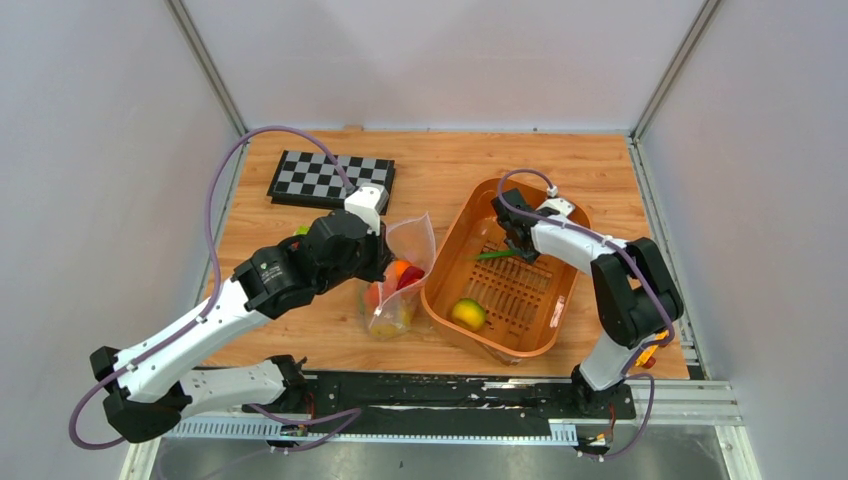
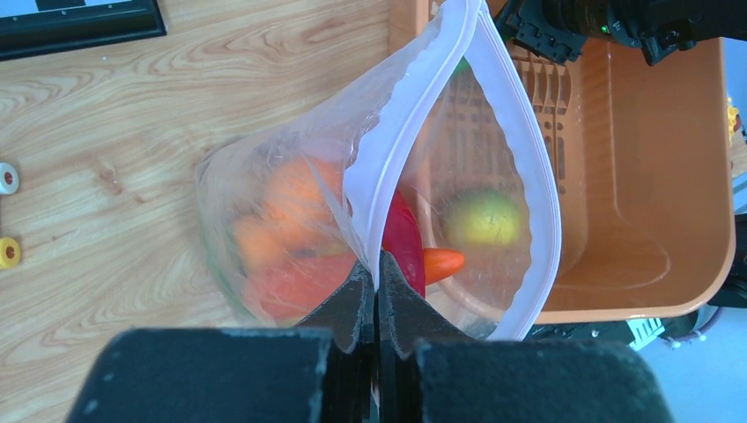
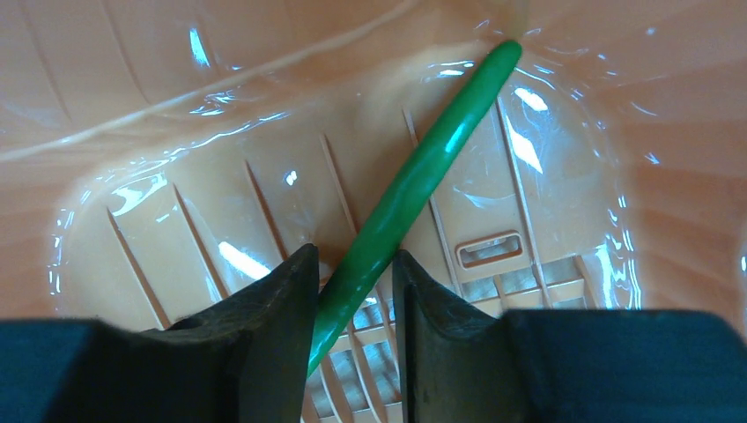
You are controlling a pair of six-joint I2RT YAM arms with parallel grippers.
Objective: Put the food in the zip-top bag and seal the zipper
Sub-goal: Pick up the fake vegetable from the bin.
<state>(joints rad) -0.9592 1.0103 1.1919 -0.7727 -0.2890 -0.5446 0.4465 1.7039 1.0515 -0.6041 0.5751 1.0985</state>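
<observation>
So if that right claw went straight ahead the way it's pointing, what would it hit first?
The right gripper would likely meet the long green vegetable between its fingers first, then the orange basket floor just behind it.

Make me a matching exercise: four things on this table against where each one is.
1 zip-top bag
2 green pepper
3 yellow-green fruit
4 checkerboard

A back left of the table
B between the fingers of the right pincer
C pinched by the left pincer
D lying untouched in the orange basket

Pairs: 1-C, 2-B, 3-D, 4-A
</observation>
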